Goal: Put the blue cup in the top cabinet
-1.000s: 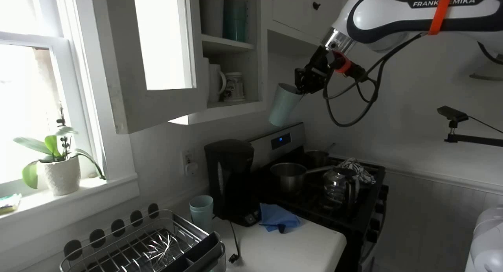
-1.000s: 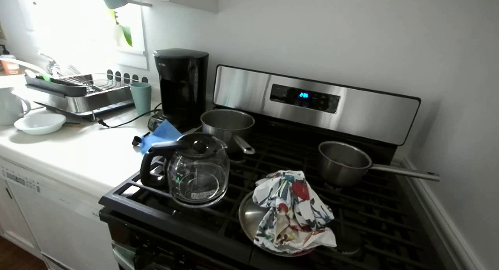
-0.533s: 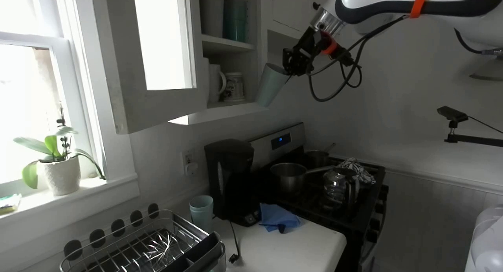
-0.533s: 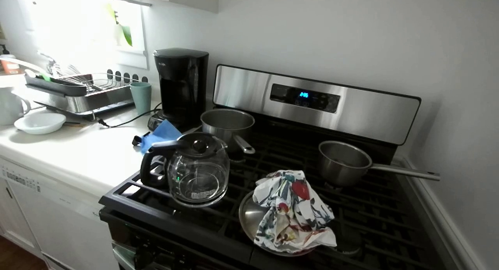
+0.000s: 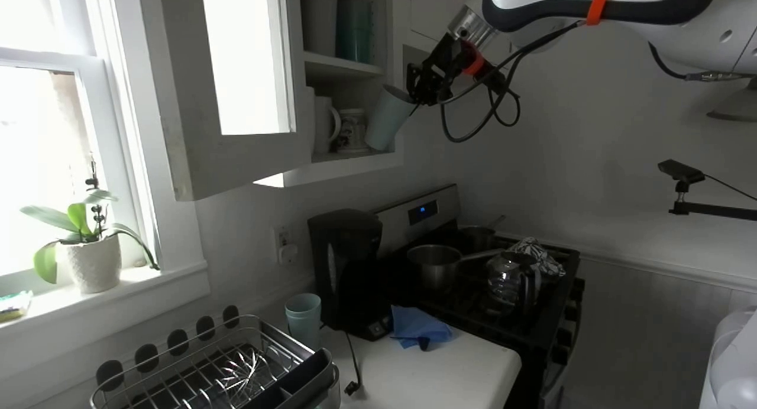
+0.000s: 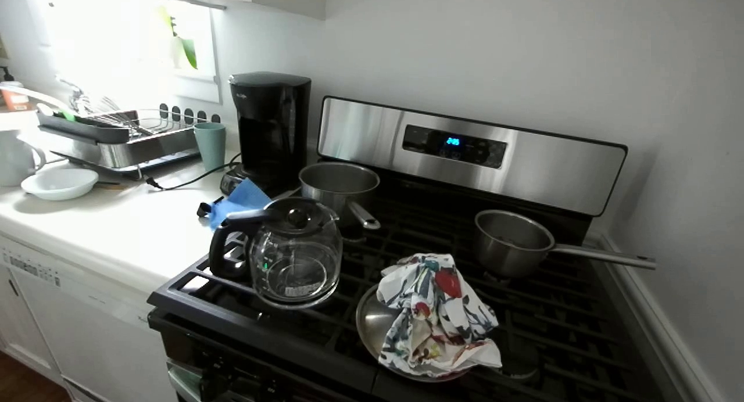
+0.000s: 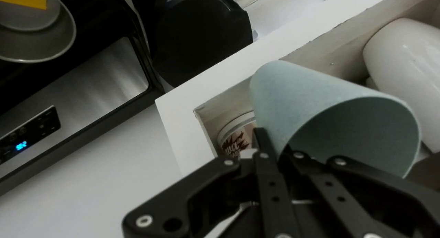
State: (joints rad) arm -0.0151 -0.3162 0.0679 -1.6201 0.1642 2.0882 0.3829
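Blue digits [image 6: 453, 141] starting with 2 glow blurrily on the stove's panel [image 6: 472, 147], the coffee maker [image 6: 270, 100] seems to say "Mr. Coffee", and red lettering [image 7: 233, 144] on a mug [image 7: 238, 133] I can't make out.

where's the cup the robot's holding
In an exterior view, the blue cup hangs tilted from the tool at the open top cabinet, right of the patterned mug.

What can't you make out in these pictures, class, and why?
Printed mug: wrist view, partly hidden by the blue cup and the gripper.
Pan: in an exterior view, mostly covered by the patterned cloth.
Top cabinet: in an exterior view, cut off by the top edge.
White vessel: wrist view, cut off by the right edge.
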